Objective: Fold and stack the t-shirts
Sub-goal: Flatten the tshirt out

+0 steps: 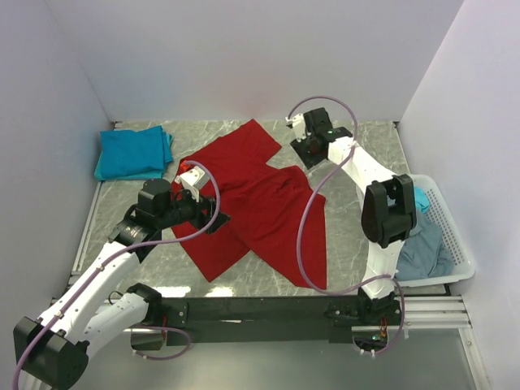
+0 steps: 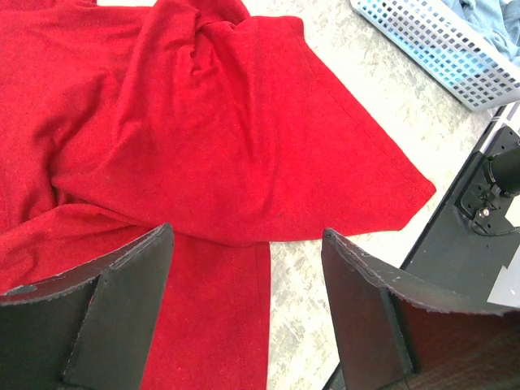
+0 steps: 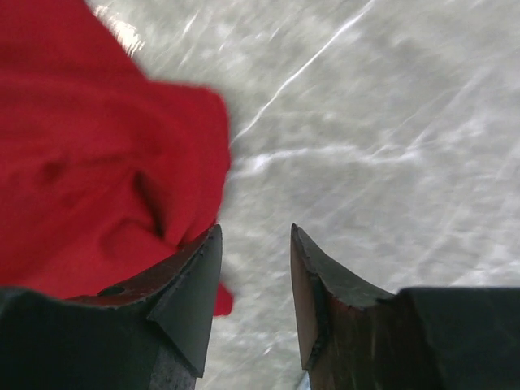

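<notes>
The bright red t-shirt lies spread and rumpled in the middle of the table, one sleeve pointing to the back. My left gripper hovers over its near-left part, open and empty. In the left wrist view the gripper straddles a folded edge of the red t-shirt. My right gripper is open just past the shirt's back right edge. In the right wrist view the gripper has only table between its jaws, and the red cloth lies beside the left finger. Folded teal t-shirts lie at the back left.
A white lattice basket stands at the right table edge, holding a grey-blue t-shirt and a bit of teal cloth. It also shows in the left wrist view. White walls close in the back and sides.
</notes>
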`<act>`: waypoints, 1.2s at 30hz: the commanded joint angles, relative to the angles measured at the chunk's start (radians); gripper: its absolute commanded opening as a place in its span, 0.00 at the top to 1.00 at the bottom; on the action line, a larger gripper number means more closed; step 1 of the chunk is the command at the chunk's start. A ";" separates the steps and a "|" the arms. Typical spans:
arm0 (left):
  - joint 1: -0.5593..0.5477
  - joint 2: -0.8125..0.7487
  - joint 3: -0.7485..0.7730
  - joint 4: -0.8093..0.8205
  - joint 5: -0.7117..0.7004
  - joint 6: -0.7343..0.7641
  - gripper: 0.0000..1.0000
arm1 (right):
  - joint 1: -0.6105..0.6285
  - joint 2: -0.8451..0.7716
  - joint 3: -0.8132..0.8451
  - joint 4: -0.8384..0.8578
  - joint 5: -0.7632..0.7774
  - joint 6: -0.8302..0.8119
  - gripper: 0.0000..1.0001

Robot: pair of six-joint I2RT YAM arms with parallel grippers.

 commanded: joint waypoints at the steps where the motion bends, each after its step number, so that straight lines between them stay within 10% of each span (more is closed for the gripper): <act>1: -0.006 -0.002 0.008 0.038 0.020 0.018 0.21 | -0.065 0.037 0.058 -0.105 -0.213 0.047 0.53; 14: -0.009 0.002 0.006 0.037 0.012 0.021 0.21 | -0.116 0.337 0.259 -0.277 -0.422 0.082 0.53; 16: -0.009 0.002 0.005 0.037 0.011 0.021 0.21 | -0.116 0.342 0.270 -0.285 -0.433 0.082 0.58; 20: -0.009 0.005 0.005 0.038 0.009 0.022 0.21 | -0.117 0.310 0.308 -0.286 -0.426 0.076 1.00; 27: -0.009 0.006 0.006 0.035 0.006 0.022 0.21 | -0.131 0.181 0.394 -0.259 -0.404 0.082 1.00; 31: -0.009 0.002 0.006 0.035 0.008 0.023 0.21 | -0.130 0.192 0.382 -0.282 -0.436 0.085 0.52; 36: -0.009 -0.005 0.003 0.035 0.005 0.021 0.21 | -0.131 0.273 0.348 -0.300 -0.435 0.082 0.50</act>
